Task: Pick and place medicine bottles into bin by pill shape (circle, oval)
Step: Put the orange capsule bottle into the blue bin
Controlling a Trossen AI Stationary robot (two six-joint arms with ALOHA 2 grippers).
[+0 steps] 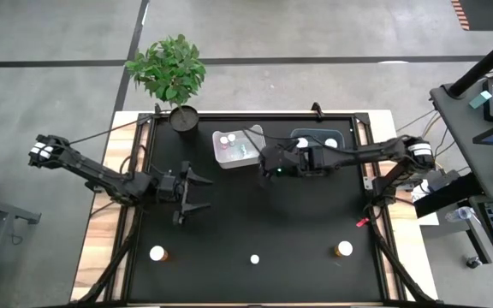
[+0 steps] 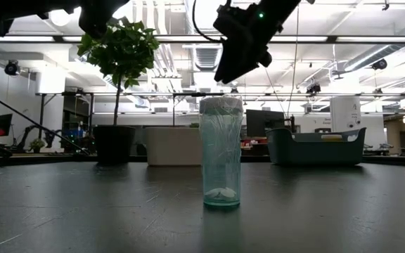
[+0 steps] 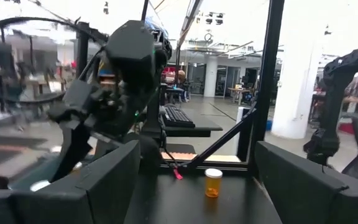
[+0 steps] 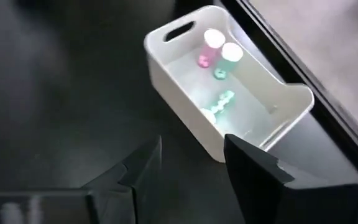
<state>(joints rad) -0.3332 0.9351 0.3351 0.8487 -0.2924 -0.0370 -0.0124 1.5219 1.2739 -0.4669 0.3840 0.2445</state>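
Observation:
Three medicine bottles stand upright on the black table near its front edge: an amber one at the left, a small green one in the middle, which stands close in the low view, and an amber one at the right, which also shows in the left wrist view. My left gripper is open and empty over the table's left middle. My right gripper is open and empty, hovering beside the white bin, which holds a few bottles.
A dark grey bin stands at the back right, partly under my right arm. A potted plant stands at the back left corner. A small red object lies near the right edge. Open table lies between the grippers and the front bottles.

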